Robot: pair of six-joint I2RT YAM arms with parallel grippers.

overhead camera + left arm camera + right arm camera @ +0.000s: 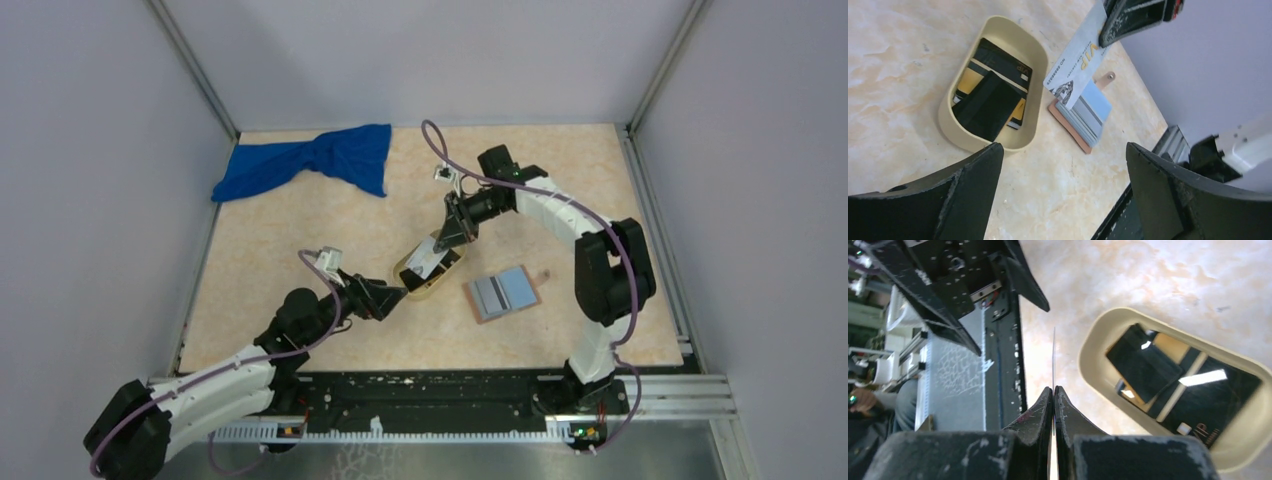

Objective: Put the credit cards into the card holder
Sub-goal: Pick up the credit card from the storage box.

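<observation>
The grey card (1073,67) hangs clamped in my right pincer (1054,389), pinched at one short end. Its long axis slants down and away from the fingertips, and its printed face with the VIP lettering shows to my left wrist. It is in the air over the middle of the tan tray (1039,102), touching nothing else. The card holder (503,293) lies on the desk just beside the tray, on the side toward my right arm's base, so that arm is the nearer one and already has the card. The holder is spread open with its blue-grey inside up. Its slot edges show as pale stripes, a reddish-brown rim runs round them, and a small strap tab points to my right. To my mind the free short edge must be turned to line up with those slots. The black cards (988,105) rest in the tray. My left pincer (1063,155) is spread wide and grips nothing, low by the tray's near end.
</observation>
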